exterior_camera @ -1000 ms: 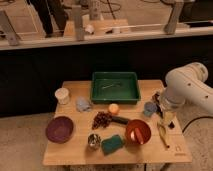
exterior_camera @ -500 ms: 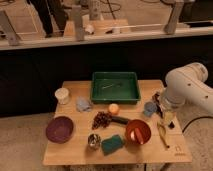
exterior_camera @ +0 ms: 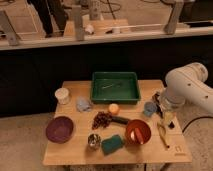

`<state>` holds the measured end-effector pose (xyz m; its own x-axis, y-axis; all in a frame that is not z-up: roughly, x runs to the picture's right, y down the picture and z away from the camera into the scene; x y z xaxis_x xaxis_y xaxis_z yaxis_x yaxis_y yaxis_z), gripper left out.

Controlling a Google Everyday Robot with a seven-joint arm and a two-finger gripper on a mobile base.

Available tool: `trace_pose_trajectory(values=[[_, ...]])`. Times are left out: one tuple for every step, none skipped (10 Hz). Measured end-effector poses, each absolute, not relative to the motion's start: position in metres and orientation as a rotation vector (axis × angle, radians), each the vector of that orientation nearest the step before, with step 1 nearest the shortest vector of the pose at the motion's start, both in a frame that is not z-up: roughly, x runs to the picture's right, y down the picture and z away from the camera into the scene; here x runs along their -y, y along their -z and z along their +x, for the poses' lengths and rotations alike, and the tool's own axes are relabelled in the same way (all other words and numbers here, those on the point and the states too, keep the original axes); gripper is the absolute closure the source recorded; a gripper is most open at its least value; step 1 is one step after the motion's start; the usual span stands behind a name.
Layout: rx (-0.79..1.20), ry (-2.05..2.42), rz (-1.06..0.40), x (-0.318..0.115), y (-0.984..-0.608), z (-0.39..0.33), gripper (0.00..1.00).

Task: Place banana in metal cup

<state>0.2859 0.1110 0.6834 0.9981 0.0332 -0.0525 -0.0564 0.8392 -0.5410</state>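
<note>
Nothing on the table appeared to have shifted since the frame half a second earlier, and the arm sat in the same pose. Banana point(exterior_camera: 163, 135) lay flat near the right front corner of the wooden table point(exterior_camera: 75, 152), its length running roughly front to back, just right of the red bowl point(exterior_camera: 137, 132) and apparently not touching it. Gripper point(exterior_camera: 166, 118) hung at the banana's far end, directly over or against it; contact could not be confirmed, and whether the gripper was spread or pressed together could not be told. White arm point(exterior_camera: 189, 89) came in from the right edge and bent down over the table's right side. Metal cup point(exterior_camera: 93, 141) stood upright near the front edge, left of centre, well apart from the banana, with the red bowl and a green sponge point(exterior_camera: 113, 144) between them; the sponge lay just beside the cup on its right. Red bowl held a small reddish-pink item, not identifiable. Grey-blue cup point(exterior_camera: 149, 108) stood just left of the gripper. Orange fruit point(exterior_camera: 114, 108) sat mid-table, with a dark bunch of grapes point(exterior_camera: 102, 120) in front of it and a dark green elongated item point(exterior_camera: 120, 120) beside the grapes. Green tray point(exterior_camera: 115, 98) occupied the back centre. Purple bowl point(exterior_camera: 59, 129) sat at front left, a white cup point(exterior_camera: 62, 95) at back left, and a crumpled grey-blue object point(exterior_camera: 83, 104) near it.
</note>
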Motion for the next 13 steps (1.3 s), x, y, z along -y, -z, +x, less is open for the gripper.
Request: trace_pose_trajectory(values=[[-0.042, -0.047, -0.573, -0.111, -0.683, 0.286, 0.20], [-0.042, -0.047, -0.573, -0.111, -0.683, 0.286, 0.20], [-0.042, -0.047, -0.573, -0.111, -0.683, 0.286, 0.20], [-0.042, -0.047, -0.573, -0.111, -0.683, 0.286, 0.20], [-0.042, -0.047, -0.573, -0.111, -0.683, 0.286, 0.20], [-0.042, -0.047, -0.573, -0.111, -0.684, 0.286, 0.20], [-0.045, -0.042, -0.567, -0.111, -0.685, 0.287, 0.20], [-0.062, -0.020, -0.554, -0.113, -0.692, 0.295, 0.20], [-0.075, 0.002, -0.556, -0.118, -0.700, 0.305, 0.20], [-0.078, 0.046, -0.553, -0.123, -0.711, 0.318, 0.20], [-0.050, 0.138, -0.555, -0.133, -0.720, 0.341, 0.20], [-0.003, 0.246, -0.564, -0.142, -0.725, 0.359, 0.20], [0.034, 0.331, -0.570, -0.147, -0.729, 0.371, 0.20]])
